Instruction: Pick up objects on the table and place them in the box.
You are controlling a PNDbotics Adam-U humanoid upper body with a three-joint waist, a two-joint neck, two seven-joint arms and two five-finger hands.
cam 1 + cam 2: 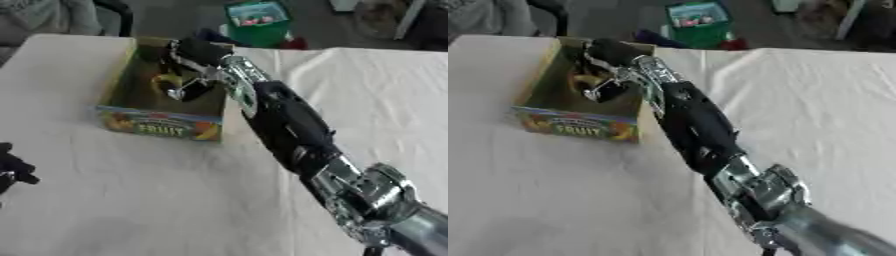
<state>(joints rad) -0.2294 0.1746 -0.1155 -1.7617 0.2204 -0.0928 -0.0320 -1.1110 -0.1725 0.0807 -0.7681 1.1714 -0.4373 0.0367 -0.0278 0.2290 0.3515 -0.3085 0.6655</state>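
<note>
Silver, ribbed joint metal of the right arm (376, 200) fills the lower right corner, giving way to a smooth black forearm that slants up and left across the table (131, 200). At its far end the right hand (188, 75) hangs down inside the box (157, 122), fingers bent around something yellow (166, 81); the yellow thing is rounded and mostly hidden by the black fingers and a small silver part of the hand, so its exact shape cannot be made out, nor whether it touches the box floor. That box is an open-topped cardboard carton with dull green-brown inner walls and a glossy printed front panel showing coloured fruit and the word FRUIT in yellow letters. It stands on the far left part of the table, its front wall towards the camera. A white cloth covers the table, soft and faintly creased, with a fold line running near the arm. At the left edge of the left eye view the left hand (13, 170) shows as dark fingers resting loosely spread, holding nothing. Beyond the table on the floor stands a green container (258, 20).
</note>
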